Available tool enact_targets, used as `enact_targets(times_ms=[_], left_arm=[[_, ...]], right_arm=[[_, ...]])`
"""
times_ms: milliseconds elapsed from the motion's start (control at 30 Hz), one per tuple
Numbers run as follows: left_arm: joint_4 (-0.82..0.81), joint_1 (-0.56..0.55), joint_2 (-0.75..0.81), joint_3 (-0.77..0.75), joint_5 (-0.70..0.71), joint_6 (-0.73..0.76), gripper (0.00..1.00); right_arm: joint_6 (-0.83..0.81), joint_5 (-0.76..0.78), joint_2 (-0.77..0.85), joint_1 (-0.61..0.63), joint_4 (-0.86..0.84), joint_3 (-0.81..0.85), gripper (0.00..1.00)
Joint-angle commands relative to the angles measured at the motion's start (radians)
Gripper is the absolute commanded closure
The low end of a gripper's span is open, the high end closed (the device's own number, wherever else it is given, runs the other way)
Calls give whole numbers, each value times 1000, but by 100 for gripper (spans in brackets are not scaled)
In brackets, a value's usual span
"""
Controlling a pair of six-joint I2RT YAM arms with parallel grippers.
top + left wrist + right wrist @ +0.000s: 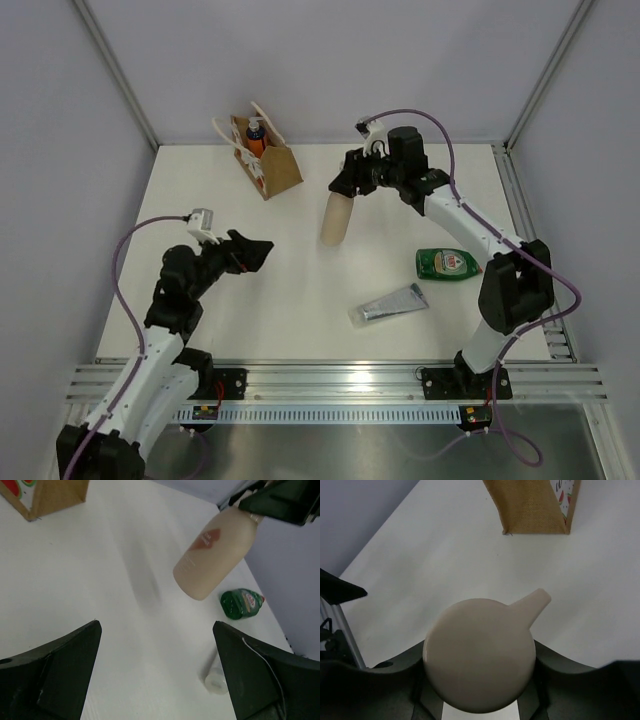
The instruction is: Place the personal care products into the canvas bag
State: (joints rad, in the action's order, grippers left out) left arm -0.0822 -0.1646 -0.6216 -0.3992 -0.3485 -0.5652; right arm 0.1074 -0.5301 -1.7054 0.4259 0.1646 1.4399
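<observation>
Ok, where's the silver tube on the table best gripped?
Probably mid-body, from straight above: the silver tube lies flat, so pinch its two long edges across the narrow width, nearer the rounder cap end than the thin flared tail.

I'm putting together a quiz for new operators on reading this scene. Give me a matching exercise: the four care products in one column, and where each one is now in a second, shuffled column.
Things:
1. orange bottle
2. beige pump bottle
3. green squeeze bottle
4. silver tube

Places:
A. lying on the table, nearest its front edge
B. gripped at its top by the right pincer
C. inside the canvas bag
D. lying beside the right arm

Pairs: 1-C, 2-B, 3-D, 4-A.
</observation>
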Motion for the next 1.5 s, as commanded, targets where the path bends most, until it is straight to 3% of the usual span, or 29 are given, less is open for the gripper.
enact_targets(times_ms=[0, 233, 467, 667, 867, 1067, 1167, 1200, 1267, 1400, 1433, 1467], left_arm=[[-142, -154, -120, -75, 15, 66, 1], [-163, -332, -401, -291, 244, 188, 1], [-71, -430, -648, -558, 331, 372, 1], [-42, -467, -725, -609, 344, 430, 1], [-1, -497, -785, -639, 488, 475, 1], [4, -509, -859, -696, 516, 502, 5], [41, -512, -900, -745, 529, 525, 22], [56, -512, -917, -769, 529, 534, 34], [88, -512, -929, -794, 526, 545, 46], [156, -512, -938, -799, 502, 573, 82], [160, -512, -934, -794, 494, 583, 100], [160, -512, -928, -788, 493, 582, 100]], right_arm=[[148, -58, -8, 7, -36, 105, 100], [284, 35, -53, 50, 29, 191, 100], [362, 84, -71, 79, 68, 246, 100], [432, 82, -71, 79, 102, 272, 100], [482, 56, -77, 79, 128, 306, 100], [499, 27, -82, 80, 139, 298, 100], [489, 22, -74, 79, 139, 283, 100], [485, 24, -68, 79, 141, 281, 100], [469, 27, -63, 79, 138, 278, 100], [437, 28, -56, 79, 130, 281, 100], [431, 25, -56, 79, 125, 281, 100], [414, 25, -57, 80, 115, 280, 100]])
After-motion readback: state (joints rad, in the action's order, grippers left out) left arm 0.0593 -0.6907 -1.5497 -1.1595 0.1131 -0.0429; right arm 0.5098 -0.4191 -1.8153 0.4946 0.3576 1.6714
